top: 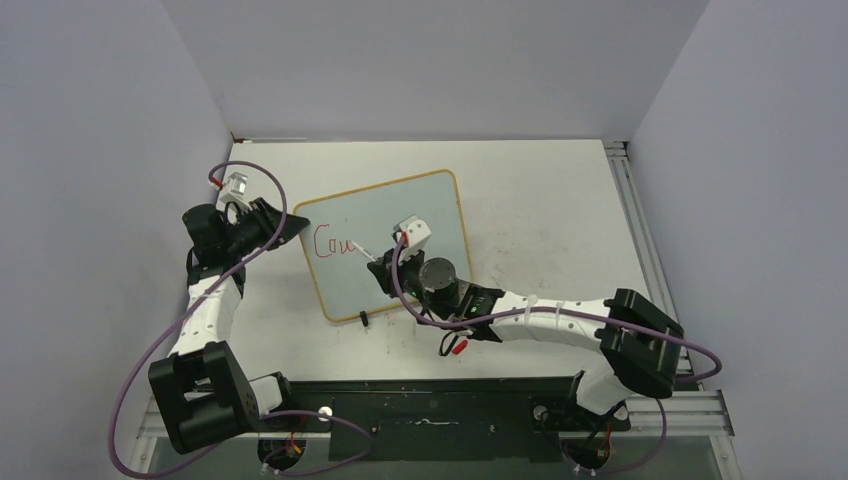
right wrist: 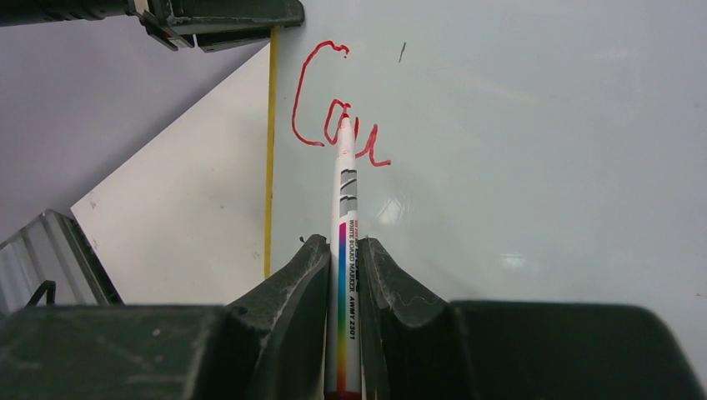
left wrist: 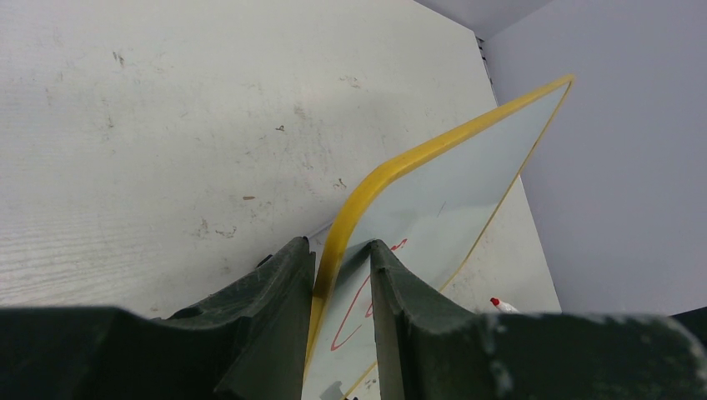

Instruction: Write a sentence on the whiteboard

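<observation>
The whiteboard (top: 420,225) with its yellow frame lies tilted on the table. Red letters "Cou" (top: 332,243) stand at its left side; they also show in the right wrist view (right wrist: 333,125). My left gripper (top: 296,225) is shut on the board's left corner; in the left wrist view (left wrist: 342,258) its jaws pinch the yellow frame (left wrist: 367,187). My right gripper (top: 385,270) is shut on a white marker (right wrist: 343,250) with a rainbow stripe. The marker's red tip (right wrist: 344,119) hovers just off the board at the last letters.
The scuffed white tabletop (top: 540,200) lies around the board. A black clip foot (top: 364,318) sits at the board's near edge. Grey walls close in the left, back and right. A metal rail (top: 630,200) runs along the table's right edge.
</observation>
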Robot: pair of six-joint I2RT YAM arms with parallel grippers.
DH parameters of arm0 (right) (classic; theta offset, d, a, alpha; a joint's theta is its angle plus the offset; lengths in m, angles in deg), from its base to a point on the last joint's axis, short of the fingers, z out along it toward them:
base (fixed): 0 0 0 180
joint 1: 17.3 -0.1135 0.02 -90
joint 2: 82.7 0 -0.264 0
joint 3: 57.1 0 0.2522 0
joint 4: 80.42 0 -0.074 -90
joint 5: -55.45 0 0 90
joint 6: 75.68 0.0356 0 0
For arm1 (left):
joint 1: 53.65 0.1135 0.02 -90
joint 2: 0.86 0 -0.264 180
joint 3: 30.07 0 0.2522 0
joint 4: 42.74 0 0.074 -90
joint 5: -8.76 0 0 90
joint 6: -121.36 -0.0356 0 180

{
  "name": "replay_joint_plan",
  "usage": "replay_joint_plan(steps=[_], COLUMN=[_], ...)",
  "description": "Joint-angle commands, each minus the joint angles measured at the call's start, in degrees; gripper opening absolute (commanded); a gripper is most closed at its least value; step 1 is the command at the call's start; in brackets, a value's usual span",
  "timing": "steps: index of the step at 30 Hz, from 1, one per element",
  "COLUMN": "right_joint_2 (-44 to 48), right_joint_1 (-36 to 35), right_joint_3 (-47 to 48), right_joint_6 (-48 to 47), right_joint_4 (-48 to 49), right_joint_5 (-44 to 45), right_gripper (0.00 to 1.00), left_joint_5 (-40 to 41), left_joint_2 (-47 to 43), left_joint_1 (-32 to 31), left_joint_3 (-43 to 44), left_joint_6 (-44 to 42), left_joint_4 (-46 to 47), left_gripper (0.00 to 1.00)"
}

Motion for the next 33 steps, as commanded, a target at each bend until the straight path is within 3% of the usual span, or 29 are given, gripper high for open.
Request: replay_joint_plan(steps=[1, 33], right_joint_2=[-0.6, -8.1], right_joint_1=[-0.1, 2.6], right_joint_3=[2.6, 7.4], right_joint_6=[-1.3, -1.2], right_joint_4=[1.2, 0.2], right_joint_5=[2.0, 1.1], right_gripper=[0.05, 0.05], left_joint_5=[-0.9, -1.1], left_joint_2=[-0.1, -0.1], left_joint_1=[0.3, 0.3], left_joint_3=[1.2, 1.2], left_joint_6=[-0.3, -0.3], left_joint_4=[0.9, 0.9], left_gripper=[0.29, 0.29])
